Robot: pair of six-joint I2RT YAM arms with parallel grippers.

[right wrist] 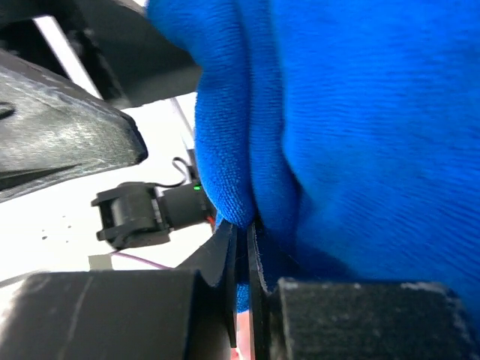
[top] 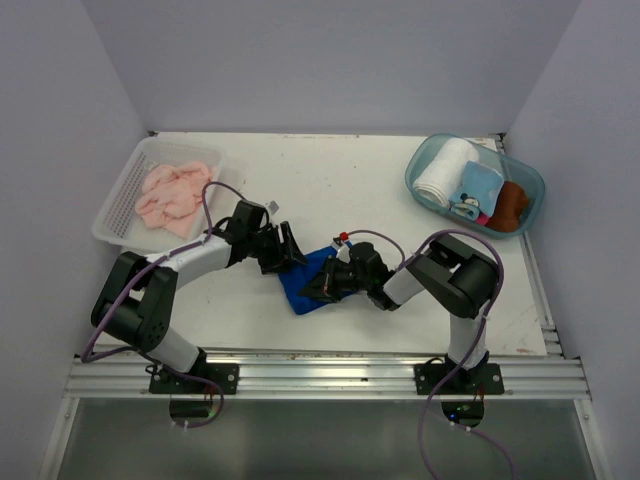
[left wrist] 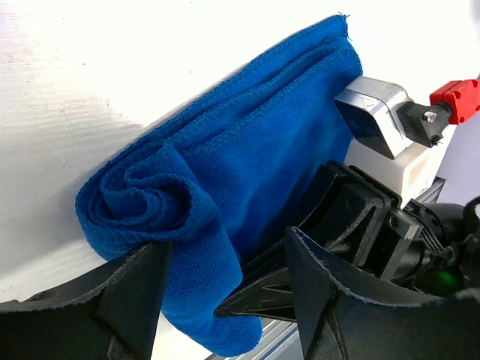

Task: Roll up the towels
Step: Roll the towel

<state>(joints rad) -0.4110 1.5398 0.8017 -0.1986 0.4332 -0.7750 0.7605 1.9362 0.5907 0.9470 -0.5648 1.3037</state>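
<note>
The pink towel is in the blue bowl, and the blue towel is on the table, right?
No. The pink towel is in the white tray, as the top view shows. The blue towel is on the table.

The first towel [top: 299,293] lay near the table's [top: 340,180] middle, towards its near edge, between the left gripper [top: 289,250] and the right gripper [top: 319,286]. The second towel [top: 175,195] lay in a tray [top: 113,208] at the far left corner. A tub [top: 419,186] at the far right corner held cloths [top: 445,172].

light: bright, even | glare: table [left wrist: 67,82] | blur: right-wrist close-up
</note>
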